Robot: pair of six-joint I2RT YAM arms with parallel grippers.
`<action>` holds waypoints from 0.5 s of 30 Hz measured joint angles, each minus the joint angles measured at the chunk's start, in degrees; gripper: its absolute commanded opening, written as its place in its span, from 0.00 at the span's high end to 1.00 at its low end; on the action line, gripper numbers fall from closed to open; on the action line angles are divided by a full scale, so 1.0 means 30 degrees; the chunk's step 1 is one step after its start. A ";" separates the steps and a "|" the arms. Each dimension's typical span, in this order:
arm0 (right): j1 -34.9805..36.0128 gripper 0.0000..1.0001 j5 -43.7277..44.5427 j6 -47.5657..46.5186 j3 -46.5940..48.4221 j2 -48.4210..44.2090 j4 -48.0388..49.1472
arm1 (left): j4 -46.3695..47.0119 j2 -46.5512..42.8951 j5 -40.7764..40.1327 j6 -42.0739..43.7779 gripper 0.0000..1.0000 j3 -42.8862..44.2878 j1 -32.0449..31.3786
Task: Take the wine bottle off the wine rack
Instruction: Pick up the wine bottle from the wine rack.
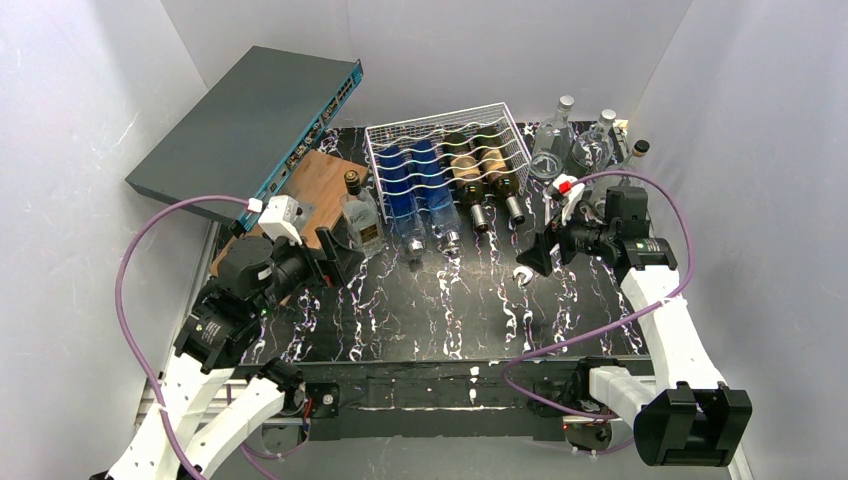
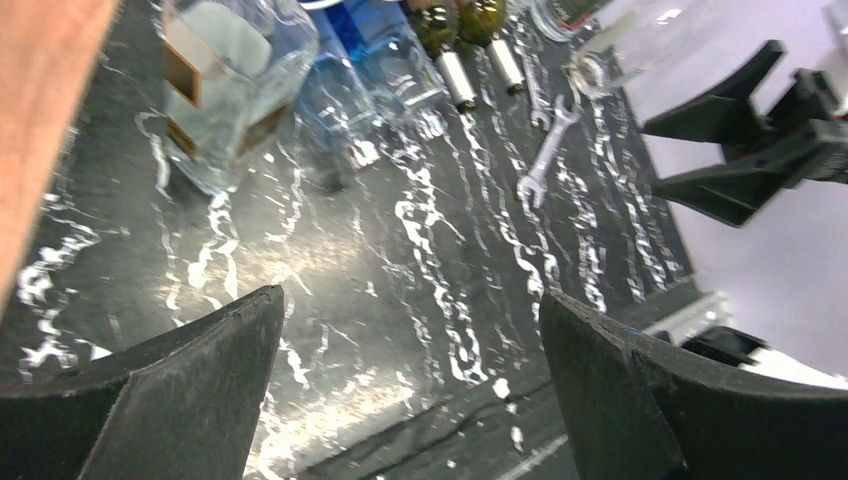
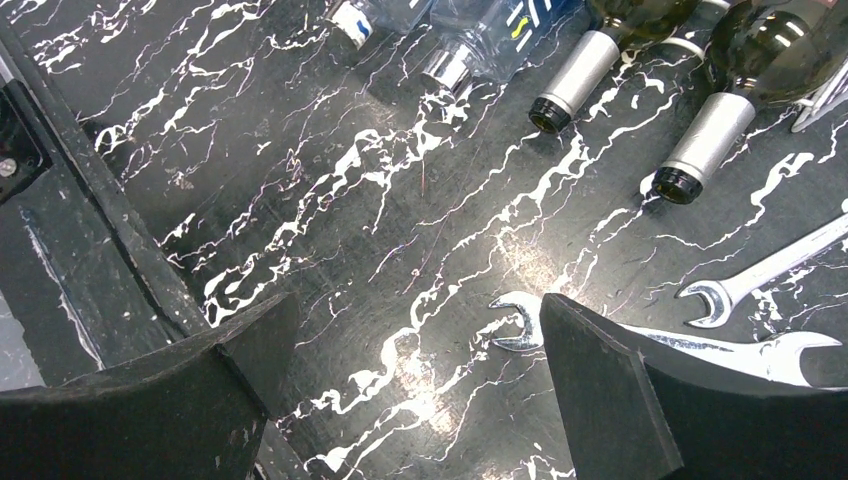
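Observation:
The white wire wine rack (image 1: 436,119) stands at the back middle of the table. In it lie two dark wine bottles (image 1: 500,168) on the right and two blue bottles (image 1: 400,185) on the left, necks toward me. In the right wrist view the wine bottle necks (image 3: 708,132) and a blue bottle (image 3: 490,40) show at the top. My left gripper (image 1: 343,252) (image 2: 408,300) is open and empty over the table, in front of the rack's left side. My right gripper (image 1: 535,256) (image 3: 418,300) is open and empty, in front of the rack's right corner.
A grey network switch (image 1: 250,125) leans at the back left over a wooden board (image 1: 315,185). A square clear bottle (image 1: 362,215) stands left of the rack. Clear glass bottles (image 1: 555,140) stand at the back right. Wrenches (image 3: 760,275) lie below my right gripper.

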 measured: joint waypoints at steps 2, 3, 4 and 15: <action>0.0000 0.02 -0.0007 0.0036 -0.0277 -0.0022 0.0248 | -0.0087 -0.0058 0.0525 -0.0532 0.02 0.0000 0.0000; 0.0000 0.02 -0.0015 0.0051 -0.0459 -0.0029 0.0423 | -0.0146 -0.0066 0.0823 -0.0816 0.02 0.0000 0.0000; 0.0000 0.02 -0.0022 0.0109 -0.0707 -0.0044 0.0539 | -0.0233 -0.0044 0.1188 -0.1129 0.02 -0.0007 0.0000; -0.0102 0.02 -0.0452 0.0474 -0.2477 -0.0532 0.1894 | -0.0619 0.0415 0.3497 -0.3541 0.02 -0.0029 -0.1115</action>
